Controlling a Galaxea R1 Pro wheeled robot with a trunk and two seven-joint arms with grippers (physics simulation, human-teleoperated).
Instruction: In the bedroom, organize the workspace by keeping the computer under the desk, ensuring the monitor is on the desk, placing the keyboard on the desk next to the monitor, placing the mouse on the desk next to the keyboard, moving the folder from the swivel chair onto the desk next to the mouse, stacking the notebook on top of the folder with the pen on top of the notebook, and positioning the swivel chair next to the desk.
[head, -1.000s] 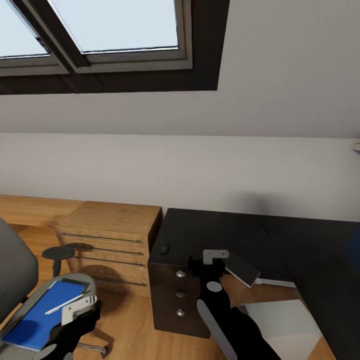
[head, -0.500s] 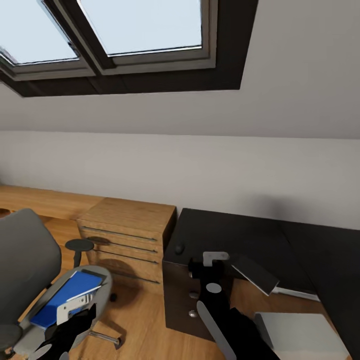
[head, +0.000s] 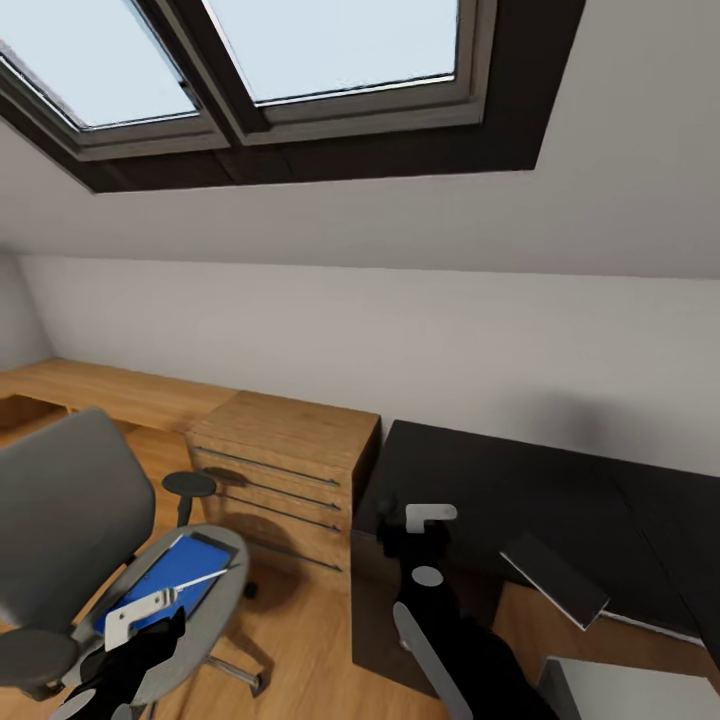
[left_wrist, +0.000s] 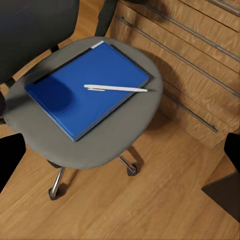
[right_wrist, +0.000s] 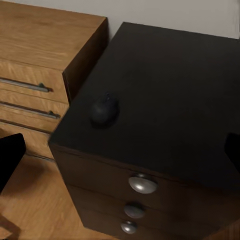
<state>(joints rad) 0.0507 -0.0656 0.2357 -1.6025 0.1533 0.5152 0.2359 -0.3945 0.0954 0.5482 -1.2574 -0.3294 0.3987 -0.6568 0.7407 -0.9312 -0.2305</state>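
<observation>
The grey swivel chair (head: 60, 520) stands at the left on the wooden floor. The blue folder (left_wrist: 87, 90) lies flat on its seat (left_wrist: 145, 107), and the pale pen (left_wrist: 117, 88) rests on top of the folder (head: 172, 578). My left gripper (head: 135, 622) hovers open just above the seat's near edge, holding nothing. The small dark mouse (right_wrist: 104, 109) sits near the corner of the black desk (head: 500, 475), above drawers with silver knobs (right_wrist: 142, 183). My right gripper (head: 425, 520) hangs open over that corner. The keyboard (head: 555, 578) lies tilted at the desk's inner edge.
A light wooden drawer cabinet (head: 285, 470) stands between chair and desk, against the white wall. A pale grey case (head: 625, 692) shows low at the right, on the floor. A sloped ceiling with skylights (head: 300, 60) hangs overhead. Bare wooden floor (left_wrist: 150, 200) lies around the chair's castors.
The head view has swung left: the chair shows more fully and the desk has slid right in the picture. Both grippers stay open; folder, pen and mouse lie as before.
</observation>
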